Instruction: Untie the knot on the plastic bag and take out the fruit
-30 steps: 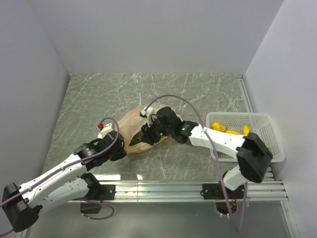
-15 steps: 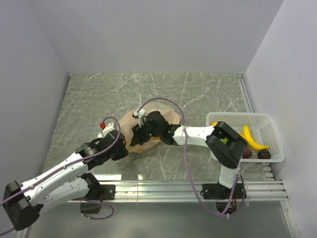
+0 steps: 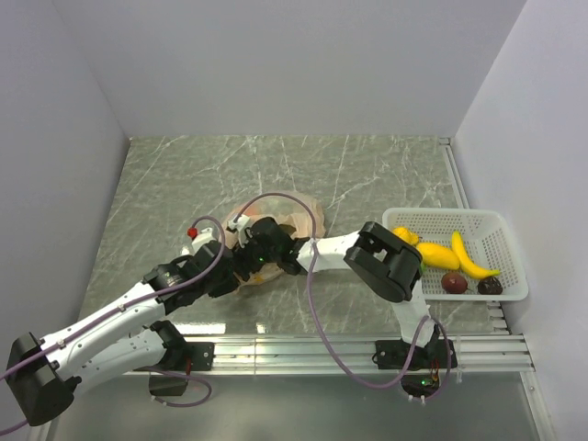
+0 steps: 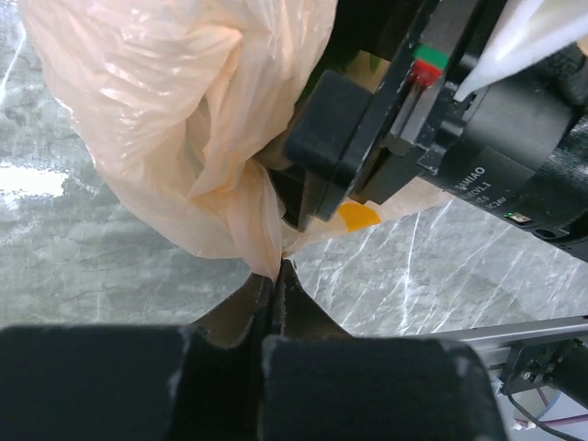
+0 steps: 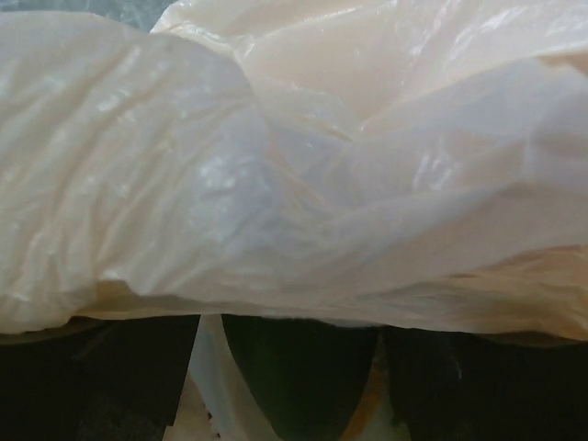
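While my left claw (image 4: 276, 268) is pinched tight on a fold of the plastic bag (image 4: 156, 119) on the table (image 3: 367, 175), my right claw (image 5: 289, 323) stands spread under it, a dark green fruit (image 5: 299, 386) ungripped between its fingers.

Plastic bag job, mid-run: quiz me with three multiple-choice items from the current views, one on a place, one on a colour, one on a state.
1. Where does the white mesh basket stand on the table?
A. at the right side
B. in the far left corner
C. at the middle of the far edge

2. What colour is the plastic bag?
A. blue
B. pale orange
C. black

3. How is the left tool?
A. wide open
B. shut on the plastic bag
C. shut on nothing

Key:
1 A: the top view shows it beside the right arm.
2 B: the left wrist view shows pale orange film.
3 B: the left wrist view shows it pinched shut on a fold of the bag.
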Available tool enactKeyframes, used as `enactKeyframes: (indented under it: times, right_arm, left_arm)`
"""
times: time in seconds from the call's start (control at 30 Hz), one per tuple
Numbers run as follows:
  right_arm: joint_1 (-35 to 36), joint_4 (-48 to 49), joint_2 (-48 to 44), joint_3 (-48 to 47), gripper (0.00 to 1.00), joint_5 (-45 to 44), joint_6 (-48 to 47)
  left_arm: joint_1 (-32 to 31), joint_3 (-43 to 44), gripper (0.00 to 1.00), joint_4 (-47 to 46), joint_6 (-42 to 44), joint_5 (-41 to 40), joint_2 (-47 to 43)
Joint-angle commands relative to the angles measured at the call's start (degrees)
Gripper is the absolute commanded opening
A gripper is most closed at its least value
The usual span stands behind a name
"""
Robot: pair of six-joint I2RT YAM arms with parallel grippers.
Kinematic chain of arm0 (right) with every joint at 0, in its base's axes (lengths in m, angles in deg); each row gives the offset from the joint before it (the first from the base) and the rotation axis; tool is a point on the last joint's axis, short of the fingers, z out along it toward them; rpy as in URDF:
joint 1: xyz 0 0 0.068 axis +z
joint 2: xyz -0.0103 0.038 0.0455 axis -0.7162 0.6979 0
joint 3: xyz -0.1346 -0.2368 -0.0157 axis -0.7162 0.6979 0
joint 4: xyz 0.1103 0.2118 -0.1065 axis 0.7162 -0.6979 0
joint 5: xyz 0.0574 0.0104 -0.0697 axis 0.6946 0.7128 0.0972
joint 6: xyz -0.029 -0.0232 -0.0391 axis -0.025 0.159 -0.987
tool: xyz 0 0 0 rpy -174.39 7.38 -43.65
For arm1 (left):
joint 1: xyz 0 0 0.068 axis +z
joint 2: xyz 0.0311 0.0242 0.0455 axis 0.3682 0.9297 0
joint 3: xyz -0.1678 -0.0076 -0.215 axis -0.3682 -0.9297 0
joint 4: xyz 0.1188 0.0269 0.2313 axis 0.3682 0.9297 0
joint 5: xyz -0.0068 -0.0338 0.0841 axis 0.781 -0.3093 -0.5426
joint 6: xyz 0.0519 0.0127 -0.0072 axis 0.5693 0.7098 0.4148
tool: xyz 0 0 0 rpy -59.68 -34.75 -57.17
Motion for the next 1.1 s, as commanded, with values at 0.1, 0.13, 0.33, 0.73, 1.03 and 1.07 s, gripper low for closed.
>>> enactKeyframes:
  times: [0.1, 0.13, 0.33, 0.73, 1.03, 1.07]
  right_arm:
    - [0.4, 1.7, -5.8, 3.5, 0.57, -4.2, -1.5]
    - [0.5, 1.9, -7.4, 4.7, 0.53, -5.1, -1.5]
    - [0.4, -1.2, -22.6, 12.7, 0.38, -7.8, -4.2]
    - [-1.3, -6.7, -52.2, 22.1, 0.38, -27.1, -4.3]
    - [-28.3, -27.0, -68.5, 29.1, 0.38, -53.6, 13.8]
    - [-30.7, -29.2, -69.9, 29.9, 0.4, -55.7, 15.5]
  left_arm:
    - [0.2, 0.2, 0.01, -0.1, 0.8, -1.3, -0.9]
    - [0.1, 0.3, 0.01, 0.0, 0.8, -2.3, -1.1]
    - [0.2, 2.5, 0.01, 2.1, 1.2, -7.5, -1.9]
    - [0.4, 2.5, 0.01, -1.6, 3.0, -5.5, 1.5]
    - [0.4, 1.6, 0.01, -3.8, 4.1, -3.4, 1.7]
    - [0.4, 1.7, 0.01, -4.0, 4.1, -3.3, 1.7]
